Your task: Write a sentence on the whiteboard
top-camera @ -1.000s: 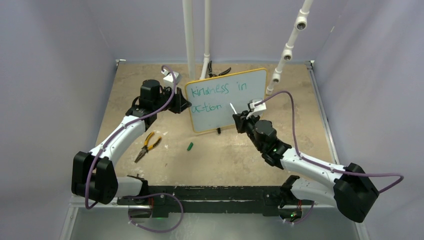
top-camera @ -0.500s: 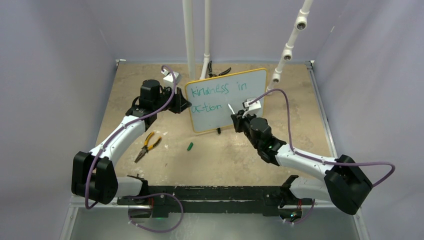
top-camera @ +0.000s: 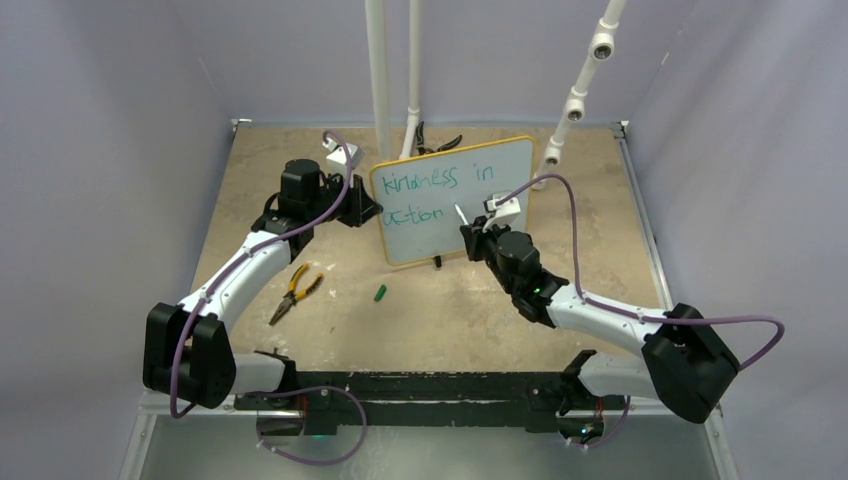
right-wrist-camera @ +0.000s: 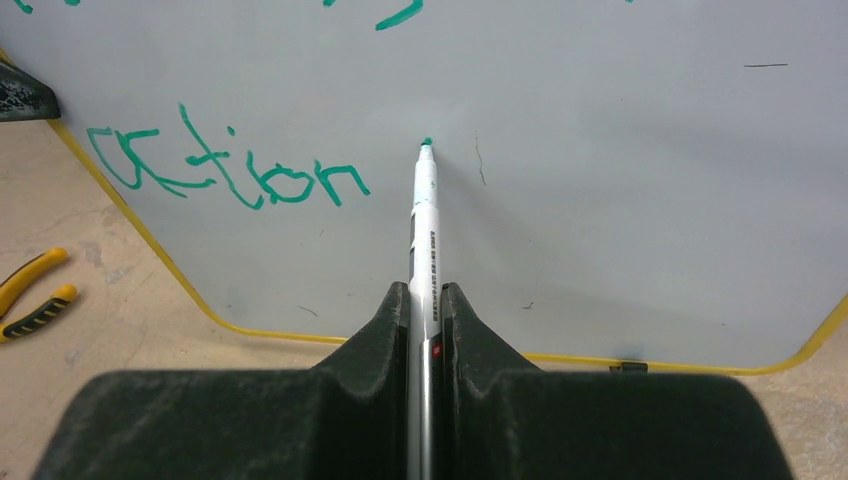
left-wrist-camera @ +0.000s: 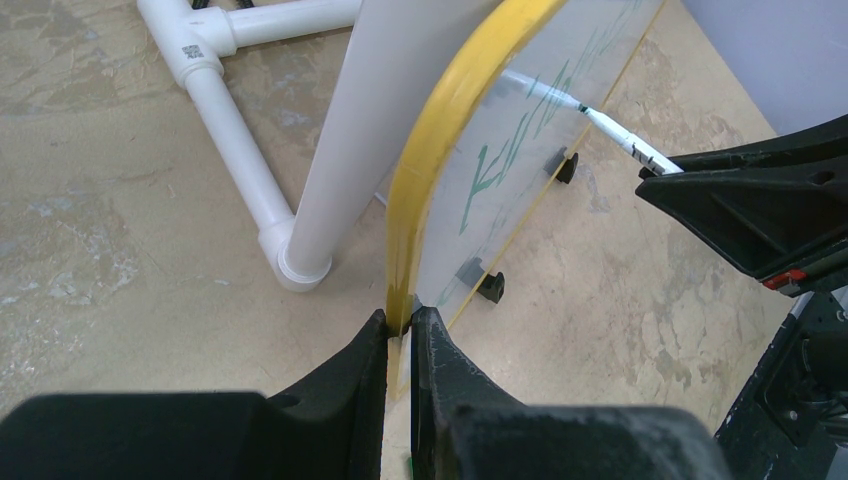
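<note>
The right claw [right-wrist-camera: 427, 300] is clamped tight on the marker [right-wrist-camera: 424, 230], whose barrel runs straight out ahead of its fingers. The green tip sits at the board [top-camera: 420, 245], dead ahead of the claw and a little right of the last letter of "action". The left claw [left-wrist-camera: 398, 325] is pinched shut on the board's yellow edge, and the board rises ahead of it on small black feet. The sentence [top-camera: 440, 180] reads "kindness in" on the top line and "action" below, ahead and to the left of the right claw.

The step in hand looks like either a closing stop or the start of a further word. The marker points nearly square at the face, so any push goes into a board that stands on feet and is held only at one edge. Pressure should be light, and the left claw's pinch has to take it. Strokes should be short, level with "action" and a clear gap to its right, with the tip lifted off between letters.

Whether the tip actually touches cannot be told; only a small green dot shows at it. The right wrist view cuts off the top line. The left wrist view sees the lettering edge-on and unreadable. From above, the right claw covers part of the board's lower right
</note>
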